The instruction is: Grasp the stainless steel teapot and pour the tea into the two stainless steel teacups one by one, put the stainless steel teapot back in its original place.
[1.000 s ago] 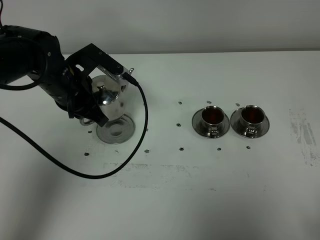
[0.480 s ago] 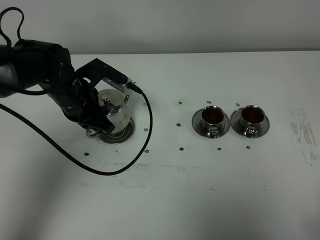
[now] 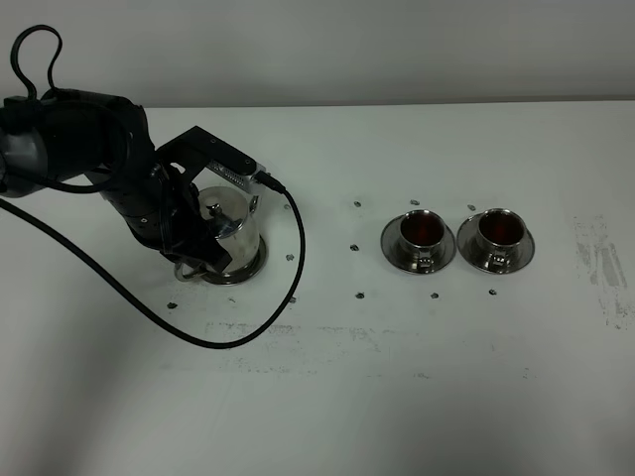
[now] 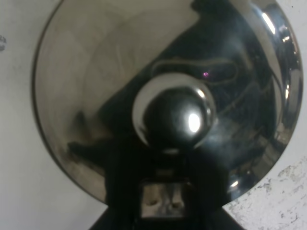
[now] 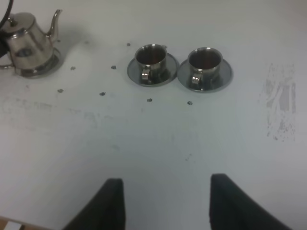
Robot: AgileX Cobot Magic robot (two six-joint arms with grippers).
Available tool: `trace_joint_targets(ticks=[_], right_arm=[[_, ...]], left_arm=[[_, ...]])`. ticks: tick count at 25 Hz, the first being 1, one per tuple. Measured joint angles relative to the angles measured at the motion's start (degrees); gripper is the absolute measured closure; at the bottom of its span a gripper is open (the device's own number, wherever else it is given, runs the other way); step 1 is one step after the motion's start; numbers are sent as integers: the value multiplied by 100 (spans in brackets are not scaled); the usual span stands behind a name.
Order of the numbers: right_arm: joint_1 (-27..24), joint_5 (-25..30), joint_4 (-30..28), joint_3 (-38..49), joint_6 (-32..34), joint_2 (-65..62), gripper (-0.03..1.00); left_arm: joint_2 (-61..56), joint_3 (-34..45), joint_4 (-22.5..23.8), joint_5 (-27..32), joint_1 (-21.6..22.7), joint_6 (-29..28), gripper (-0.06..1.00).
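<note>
The teapot (image 3: 230, 230) and both teacups (image 3: 419, 233) are mirror-polished metal on a matt, scuffed white table (image 3: 397, 377).

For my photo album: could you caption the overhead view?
Left gripper sets teapot on its disc; both teacups hold tea.

shiny silver teapot (image 3: 233, 233), reddish-brown tea (image 3: 420, 230)

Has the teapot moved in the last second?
Yes. The teapot came down onto the steel disc; a second ago it hung above and behind it.
</note>
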Motion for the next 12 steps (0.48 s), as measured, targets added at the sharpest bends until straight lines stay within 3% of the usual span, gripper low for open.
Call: trace_joint_targets(ticks=[12], right_arm=[[0, 0, 0, 0, 5, 0, 57]], left_arm=[[60, 0, -37, -23, 0, -2, 71]])
